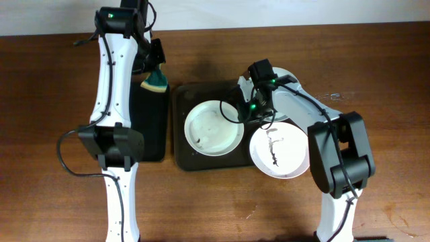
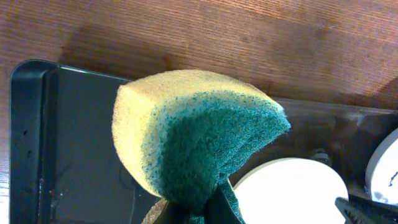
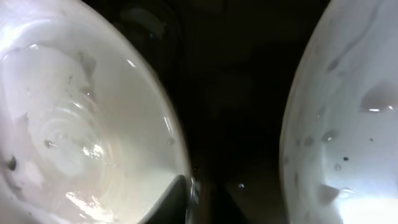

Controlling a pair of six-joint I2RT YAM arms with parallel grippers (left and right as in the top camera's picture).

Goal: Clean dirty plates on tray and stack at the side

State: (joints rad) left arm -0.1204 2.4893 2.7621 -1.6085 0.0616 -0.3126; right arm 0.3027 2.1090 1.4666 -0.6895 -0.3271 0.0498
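At the far left I am clamping the sponge (image 2: 193, 137) in my left gripper (image 1: 156, 72), jaws narrow on its folded end. The yellow side is bulging out and the green scouring face is turning toward the plates. It is hanging over the far end of the black tray (image 1: 149, 128) and touching no plate.

Next along, the brown tray (image 1: 180, 144) is lying flat. Its right side is hiding under plates and my arm, so I cannot settle its long axis. The middle plate (image 1: 213, 128) is sitting inside the tray face up, and it is showing only a few dark specks near its rim. Being round, it has no long axis.

My right gripper (image 1: 250, 106) is sitting low at that plate's right rim. The wrist view is too dark and close for me to tell whether the jaws are closing on it.

Further right, the streaked plate (image 1: 279, 148) is lying face up across the tray's right edge, partly off it. Its brown streak is running from far to near. The third plate (image 1: 287, 74) is peeking out beyond my right arm, its face mostly hidden.

I am judging the task far from finished: no stack is showing at the side and at least one plate is needing a wipe.
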